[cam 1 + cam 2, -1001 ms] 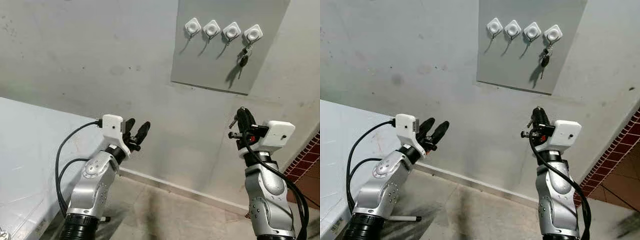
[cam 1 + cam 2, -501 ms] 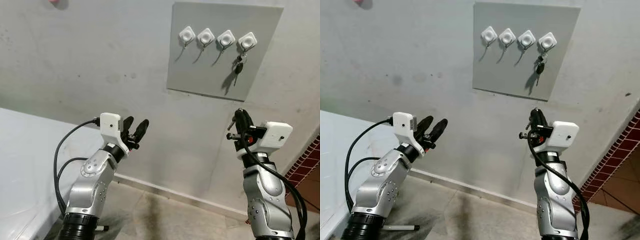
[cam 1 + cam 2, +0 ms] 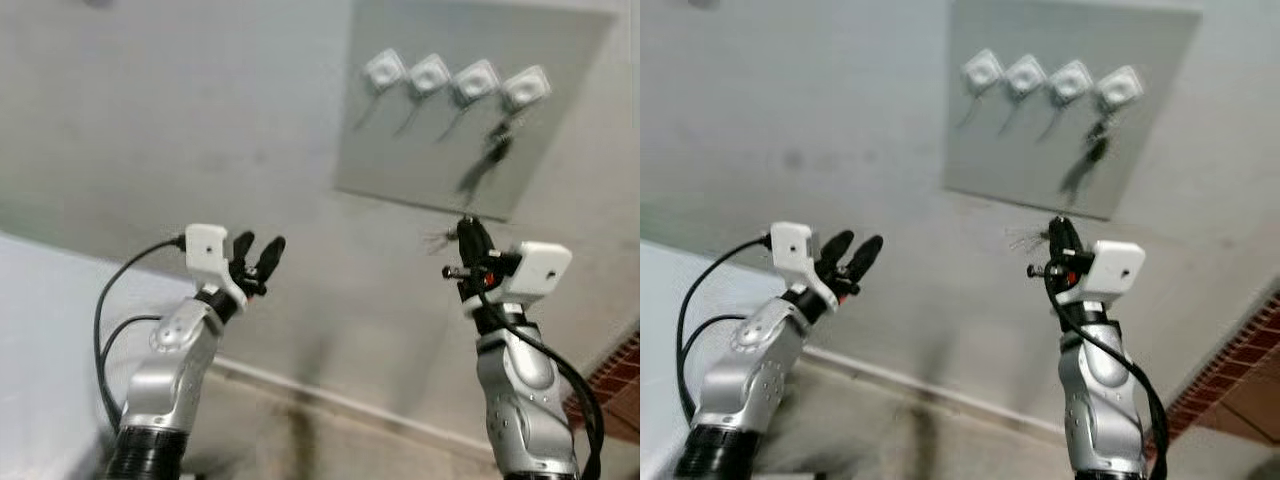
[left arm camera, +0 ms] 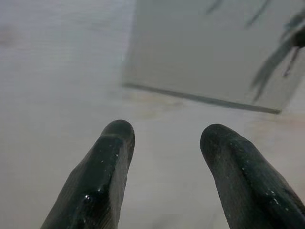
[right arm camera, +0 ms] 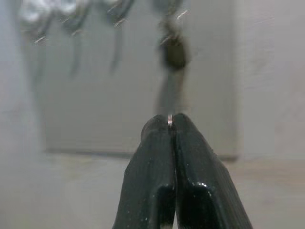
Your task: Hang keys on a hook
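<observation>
A grey board [image 3: 440, 150] on the wall carries a row of white hooks [image 3: 430, 73]. A dark set of keys [image 3: 495, 150] hangs from the rightmost hook [image 3: 525, 88]. My right gripper [image 3: 468, 235] is raised below the board and shut on a thin metal key ring [image 5: 169, 119]. The held keys [image 3: 438, 240] stick out blurred to its left. In the right wrist view the hanging keys [image 5: 174, 52] lie straight beyond the fingertips. My left gripper [image 3: 257, 250] is raised further left, open and holding nothing, its fingers [image 4: 109, 167] pointing at the wall below the board.
A pale tabletop [image 3: 40, 340] runs along the left. A skirting line [image 3: 330, 400] meets the floor [image 3: 300, 445] between the arms. Red brick tiling [image 3: 618, 370] shows at the lower right. The whole picture is blurred.
The whole picture has shifted and blurred, so the camera has moved, and the board looks a little larger. Both arms hold much the same pose; the right gripper stays shut, the left open.
</observation>
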Controlling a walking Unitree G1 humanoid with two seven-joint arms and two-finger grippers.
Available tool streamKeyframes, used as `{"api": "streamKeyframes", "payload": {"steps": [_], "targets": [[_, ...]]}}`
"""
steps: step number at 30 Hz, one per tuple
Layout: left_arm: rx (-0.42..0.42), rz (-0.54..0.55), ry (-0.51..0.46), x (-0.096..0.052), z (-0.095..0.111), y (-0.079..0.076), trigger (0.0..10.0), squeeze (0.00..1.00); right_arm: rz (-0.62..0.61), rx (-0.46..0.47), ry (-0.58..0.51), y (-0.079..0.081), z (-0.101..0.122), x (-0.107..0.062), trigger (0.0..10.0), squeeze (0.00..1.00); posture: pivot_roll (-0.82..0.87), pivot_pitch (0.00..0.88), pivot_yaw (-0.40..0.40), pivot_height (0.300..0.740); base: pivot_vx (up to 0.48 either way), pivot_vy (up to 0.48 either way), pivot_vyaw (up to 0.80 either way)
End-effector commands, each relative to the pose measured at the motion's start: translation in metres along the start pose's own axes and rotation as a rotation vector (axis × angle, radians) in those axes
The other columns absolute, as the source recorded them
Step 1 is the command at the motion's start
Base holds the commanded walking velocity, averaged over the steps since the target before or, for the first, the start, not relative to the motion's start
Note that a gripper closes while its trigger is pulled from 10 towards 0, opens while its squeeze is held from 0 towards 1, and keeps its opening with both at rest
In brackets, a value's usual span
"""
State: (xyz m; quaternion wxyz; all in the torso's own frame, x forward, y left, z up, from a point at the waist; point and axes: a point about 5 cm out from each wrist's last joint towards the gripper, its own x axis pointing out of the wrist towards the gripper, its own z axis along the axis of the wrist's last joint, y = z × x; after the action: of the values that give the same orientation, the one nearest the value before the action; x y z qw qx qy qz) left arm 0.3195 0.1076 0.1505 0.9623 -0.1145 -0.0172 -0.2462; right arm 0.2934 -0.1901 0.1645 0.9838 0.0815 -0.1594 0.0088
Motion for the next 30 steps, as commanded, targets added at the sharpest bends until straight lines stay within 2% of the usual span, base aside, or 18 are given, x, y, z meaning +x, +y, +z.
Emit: {"api": "streamKeyframes", "payload": {"steps": [1,8,10,14,18,25,27,28,30], "targets": [[0.025,0.029,-0.026,-0.004,0.011,0.012,10.0,0.00,0.040,0.018,-0.035,0.013,0.007,0.005,10.0,0.00,0.05,0.000,-0.002,0.740,0.379,0.000,0.00],[0.023,0.039,-0.028,-0.004,0.012,0.012,10.0,0.00,0.042,0.017,-0.033,0.013,0.007,0.005,10.0,0.00,0.05,0.000,-0.003,0.740,0.364,0.000,0.00],[0.027,0.068,-0.028,-0.003,0.012,0.013,10.0,0.00,0.042,0.016,-0.031,0.013,0.006,0.005,10.0,0.00,0.05,0.000,-0.003,0.740,0.000,0.000,0.00],[0.023,0.047,-0.046,-0.001,0.015,0.011,10.0,0.00,0.044,0.014,-0.026,0.014,0.005,0.005,10.0,0.00,0.05,0.000,-0.003,0.740,0.000,0.000,0.00],[0.035,0.007,-0.054,0.003,0.021,0.005,10.0,0.00,0.058,0.014,-0.019,0.015,0.005,0.007,10.0,0.00,0.05,0.000,-0.005,0.740,0.000,0.000,0.00],[0.074,-0.096,-0.077,0.013,0.032,-0.015,10.0,0.00,0.140,0.007,-0.021,0.025,0.007,0.016,10.0,0.00,0.04,0.000,-0.002,0.740,0.000,0.000,0.00],[0.078,-0.121,-0.083,0.014,0.034,-0.020,10.0,0.00,0.161,0.010,-0.027,0.028,0.008,0.019,10.0,0.00,0.04,0.000,-0.001,0.740,0.000,0.000,0.00],[0.089,-0.160,-0.099,0.016,0.040,-0.027,10.0,0.00,0.193,0.021,-0.043,0.033,0.012,0.025,10.0,0.00,0.04,0.000,-0.001,0.740,0.000,0.000,0.00],[0.090,-0.171,-0.104,0.017,0.041,-0.029,10.0,0.00,0.204,0.023,-0.050,0.035,0.014,0.027,10.0,0.00,0.05,0.000,-0.003,0.740,0.000,0.000,0.00]]}}
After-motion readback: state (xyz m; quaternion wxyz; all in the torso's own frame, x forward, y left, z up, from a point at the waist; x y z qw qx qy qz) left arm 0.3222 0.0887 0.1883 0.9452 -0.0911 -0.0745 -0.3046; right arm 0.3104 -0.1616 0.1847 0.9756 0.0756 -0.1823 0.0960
